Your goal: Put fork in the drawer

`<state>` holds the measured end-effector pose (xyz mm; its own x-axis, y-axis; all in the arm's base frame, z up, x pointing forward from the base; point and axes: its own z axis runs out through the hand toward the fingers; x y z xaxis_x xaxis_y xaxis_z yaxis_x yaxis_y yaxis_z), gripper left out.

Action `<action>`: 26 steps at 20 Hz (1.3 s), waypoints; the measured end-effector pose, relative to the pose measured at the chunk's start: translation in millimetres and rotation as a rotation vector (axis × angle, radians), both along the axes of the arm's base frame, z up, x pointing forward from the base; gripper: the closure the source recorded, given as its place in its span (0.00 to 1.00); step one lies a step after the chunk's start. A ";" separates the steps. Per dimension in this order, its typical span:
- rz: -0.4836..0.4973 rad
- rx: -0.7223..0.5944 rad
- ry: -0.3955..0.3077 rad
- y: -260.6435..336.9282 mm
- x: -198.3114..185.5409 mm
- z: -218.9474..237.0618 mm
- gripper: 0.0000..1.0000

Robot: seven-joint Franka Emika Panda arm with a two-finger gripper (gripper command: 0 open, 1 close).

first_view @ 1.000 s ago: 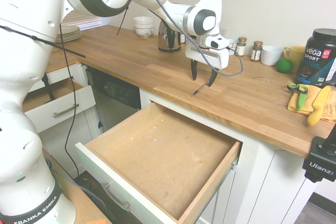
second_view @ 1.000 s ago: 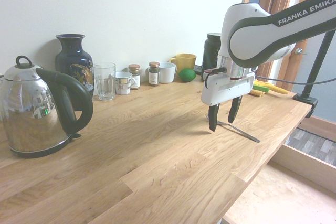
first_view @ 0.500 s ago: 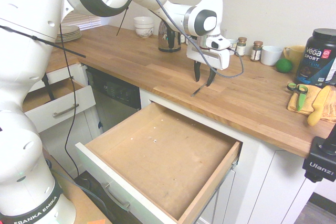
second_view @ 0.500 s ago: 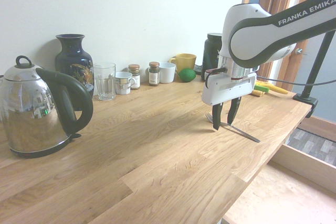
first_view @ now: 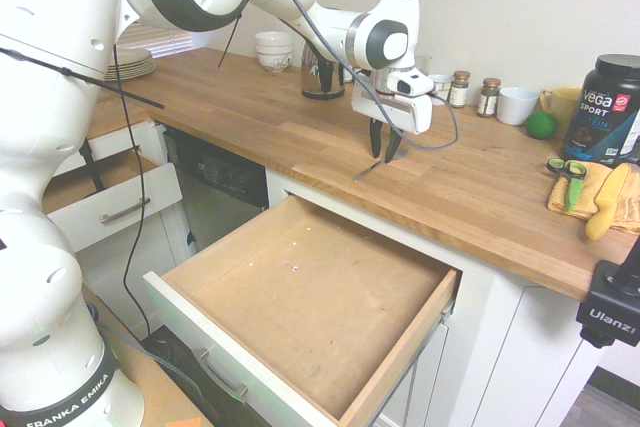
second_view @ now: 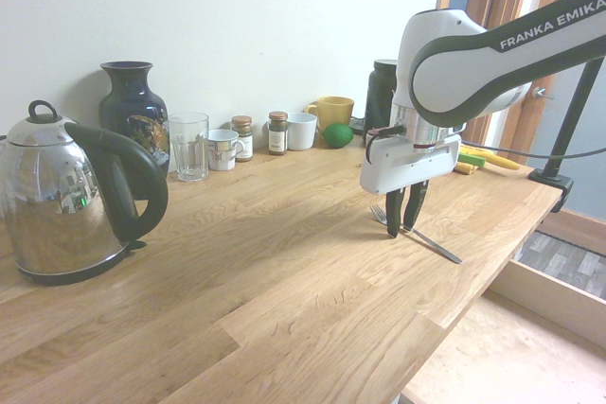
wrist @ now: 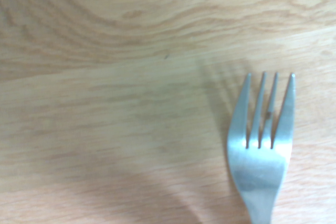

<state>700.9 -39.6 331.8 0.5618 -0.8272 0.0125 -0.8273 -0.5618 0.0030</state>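
In the first exterior view I see my end effector (first_view: 382,153) pointing straight down over the butcher-block wooden desk (first_view: 480,192), its dark fingers drawn close together around the slim silver-grey metal fork (first_view: 368,169). The fork lies flat near the desk's front edge, its handle angled toward the wide, shallow wooden drawer with the white front (first_view: 300,297), which stands pulled fully out just below. I judge that open drawer is why the grasp is made here: the drop point sits directly beneath the edge.

From the second exterior view, the end effector (second_view: 404,226) straddles the fork (second_view: 421,237) close behind the tines, with the long handle running out toward the desk's near right edge. The fingers stand narrowly apart around the neck, but I cannot tell whether they grip it firmly yet; the fork rests on the wood.

In the wrist view the fork's four tines (wrist: 265,124) fill the lower right, lying against the wood grain. Gripping near the head leaves the handle free to swing, I suspect.
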 end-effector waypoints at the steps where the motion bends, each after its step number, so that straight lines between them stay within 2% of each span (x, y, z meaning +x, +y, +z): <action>1: 0.001 0.000 0.000 0.8 0.0 0.0 1.00; 14: 0.005 0.000 -0.004 4.9 0.4 2.0 1.00; 26: 0.013 0.002 -0.053 15.4 -5.6 41.4 1.00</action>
